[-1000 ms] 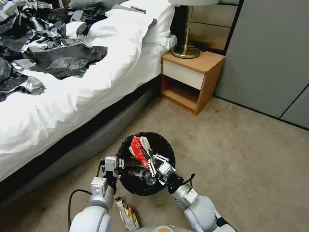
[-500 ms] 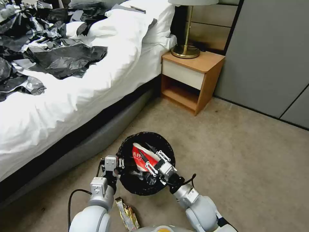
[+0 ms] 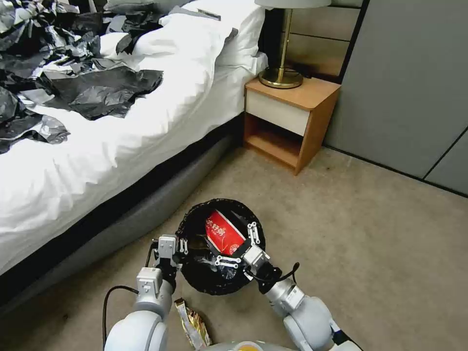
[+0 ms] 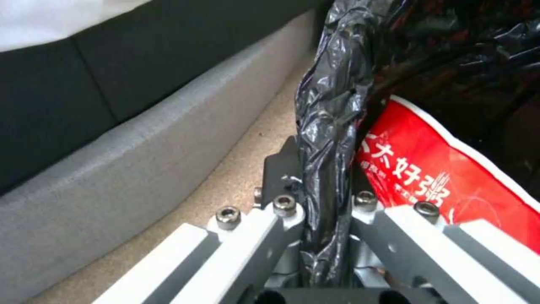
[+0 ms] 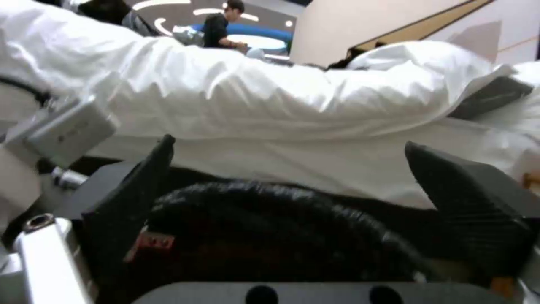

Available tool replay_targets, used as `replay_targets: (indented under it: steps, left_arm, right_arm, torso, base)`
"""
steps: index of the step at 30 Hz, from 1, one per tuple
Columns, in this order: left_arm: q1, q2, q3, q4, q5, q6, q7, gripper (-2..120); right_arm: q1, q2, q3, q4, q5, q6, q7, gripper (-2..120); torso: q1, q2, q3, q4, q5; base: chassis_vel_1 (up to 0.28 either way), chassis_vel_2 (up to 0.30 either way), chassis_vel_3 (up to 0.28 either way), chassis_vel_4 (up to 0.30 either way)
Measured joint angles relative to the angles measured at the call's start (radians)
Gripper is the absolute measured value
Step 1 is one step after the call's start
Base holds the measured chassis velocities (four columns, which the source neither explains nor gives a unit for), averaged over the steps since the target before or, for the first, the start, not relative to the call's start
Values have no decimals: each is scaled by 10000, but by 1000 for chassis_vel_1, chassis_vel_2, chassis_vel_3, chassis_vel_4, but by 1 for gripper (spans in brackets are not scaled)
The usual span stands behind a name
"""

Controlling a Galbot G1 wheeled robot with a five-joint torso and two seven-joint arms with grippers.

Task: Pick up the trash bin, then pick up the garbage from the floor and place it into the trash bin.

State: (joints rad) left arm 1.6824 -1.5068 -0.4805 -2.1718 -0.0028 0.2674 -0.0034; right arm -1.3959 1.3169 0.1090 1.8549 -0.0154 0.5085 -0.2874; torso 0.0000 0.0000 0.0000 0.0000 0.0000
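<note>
The red paper cup had left the right gripper (image 3: 242, 243) – a second before it was pinched above the bin (image 3: 192, 280), and now it lay inside, toward the rim's 12 o'clock. The right fingers (image 3: 252, 231) stood spread over the opening, holding nothing. The left gripper (image 3: 181, 246) kept its fingers (image 4: 264, 221) pressed on the bagged rim at 9 o'clock, steadying the bin beside the bed (image 3: 97, 161). That drop looked done; a gold wrapper (image 3: 192, 324) still lay on the floor at the bin's 6 o'clock.
</note>
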Motion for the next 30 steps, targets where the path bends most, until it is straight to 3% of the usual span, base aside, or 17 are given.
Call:
replay_targets:
  steps: [5,7,12,14,19,25,30]
  left_arm:
    - [13,14,-46,11,-15,0,6,0]
    - [35,28,-103,32,-18,-9,6,0]
    - [49,35,-142,30,-25,-18,7,0]
    - [48,69,-196,8,-71,-30,18,0]
    - [40,117,-203,-29,-117,-45,18,0]
    - [65,148,-197,-146,-152,-49,20,0]
    - [77,138,-194,-195,-148,-49,46,0]
  right_arm:
    - [-110,158,419,715,-168,78,502,100]
    - [-355,433,1095,1698,-771,199,1221,100]
    - [-723,638,1823,2503,-1173,312,1737,100]
    - [-1341,889,2742,3108,-1693,400,2567,100]
    - [-2289,1181,3654,3247,-1924,716,3470,100]
    - [-2611,1337,4378,2614,-1494,999,3653,100]
    - [-2556,1360,4365,2411,-952,903,3689,100]
  torso:
    - [1,0,0,0,1]
    - [0,0,0,1,0]
    - [0,0,0,1,1]
    - [1,0,0,2,3]
    - [0,0,0,-2,0]
    - [0,0,0,0,2]
    - [0,0,1,0,0]
  base:
    - [0,0,0,0]
    - [0,0,0,0]
    - [0,0,0,0]
    - [0,0,0,0]
    - [0,0,0,0]
    - [0,0,0,0]
    - [0,0,0,0]
